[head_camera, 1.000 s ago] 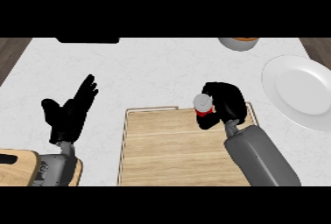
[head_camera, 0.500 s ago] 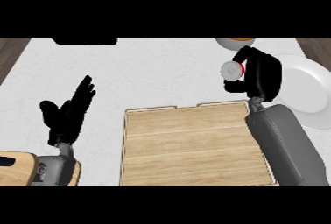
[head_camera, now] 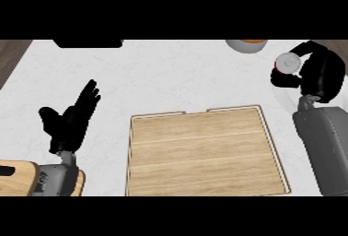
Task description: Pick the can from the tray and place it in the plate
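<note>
My right hand (head_camera: pixel 319 76) is at the right edge, its fingers curled round the red can (head_camera: pixel 286 65), whose silver top faces up. Hand and can hang over the white plate (head_camera: pixel 282 99), most of which is hidden by my hand and forearm. The wooden tray (head_camera: pixel 204 154) lies in the middle of the counter with nothing on it. At the left, my left hand (head_camera: pixel 71 120) rests open with its fingers pointing up.
A grey bowl with orange contents (head_camera: pixel 246 44) stands at the back, just left of the can. A black object (head_camera: pixel 88 43) sits at the back left edge. A wooden block (head_camera: pixel 17 177) shows at the lower left corner.
My right hand has carried the can up off the tray and to the right, ending above the plate. The left hand has not moved.
</note>
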Controlling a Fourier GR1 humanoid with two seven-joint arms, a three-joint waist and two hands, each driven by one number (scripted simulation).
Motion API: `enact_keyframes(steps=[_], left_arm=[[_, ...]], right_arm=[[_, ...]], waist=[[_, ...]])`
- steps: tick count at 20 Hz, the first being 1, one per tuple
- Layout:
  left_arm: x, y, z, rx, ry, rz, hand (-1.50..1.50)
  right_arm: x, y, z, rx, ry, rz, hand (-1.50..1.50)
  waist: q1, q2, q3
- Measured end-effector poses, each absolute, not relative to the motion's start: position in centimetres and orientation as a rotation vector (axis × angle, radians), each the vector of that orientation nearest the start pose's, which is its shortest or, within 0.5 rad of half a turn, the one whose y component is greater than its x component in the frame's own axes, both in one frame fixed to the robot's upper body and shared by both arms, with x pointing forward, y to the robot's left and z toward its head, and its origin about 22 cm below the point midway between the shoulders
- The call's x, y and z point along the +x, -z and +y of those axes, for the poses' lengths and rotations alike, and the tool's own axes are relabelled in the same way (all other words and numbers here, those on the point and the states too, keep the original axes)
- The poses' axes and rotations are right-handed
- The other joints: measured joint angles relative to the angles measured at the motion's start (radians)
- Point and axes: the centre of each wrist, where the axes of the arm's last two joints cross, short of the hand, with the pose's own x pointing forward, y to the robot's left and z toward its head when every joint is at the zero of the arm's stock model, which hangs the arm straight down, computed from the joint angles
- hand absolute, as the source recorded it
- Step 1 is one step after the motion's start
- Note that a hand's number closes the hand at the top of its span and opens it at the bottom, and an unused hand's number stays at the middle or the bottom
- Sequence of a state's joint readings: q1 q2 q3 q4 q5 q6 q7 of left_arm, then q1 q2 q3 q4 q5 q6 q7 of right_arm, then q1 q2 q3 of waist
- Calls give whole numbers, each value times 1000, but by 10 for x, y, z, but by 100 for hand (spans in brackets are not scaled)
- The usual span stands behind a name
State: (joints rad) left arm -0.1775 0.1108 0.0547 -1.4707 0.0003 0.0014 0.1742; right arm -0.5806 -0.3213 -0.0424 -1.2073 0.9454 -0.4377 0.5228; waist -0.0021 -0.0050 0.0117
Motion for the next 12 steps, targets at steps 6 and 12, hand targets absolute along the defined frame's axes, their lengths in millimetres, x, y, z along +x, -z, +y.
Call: enact_keyframes(steps=[6, 12], left_arm=[[287, -27, 248, 84, 78, -1457, 0], [288, -29, 247, 73, 80, -1453, 0]], right_arm=[[375, -93, -328, -1385, -188, -1317, 150], [367, -78, -386, -1385, -248, -1204, 150]], waist=[[8, 4, -2], [14, 7, -4]])
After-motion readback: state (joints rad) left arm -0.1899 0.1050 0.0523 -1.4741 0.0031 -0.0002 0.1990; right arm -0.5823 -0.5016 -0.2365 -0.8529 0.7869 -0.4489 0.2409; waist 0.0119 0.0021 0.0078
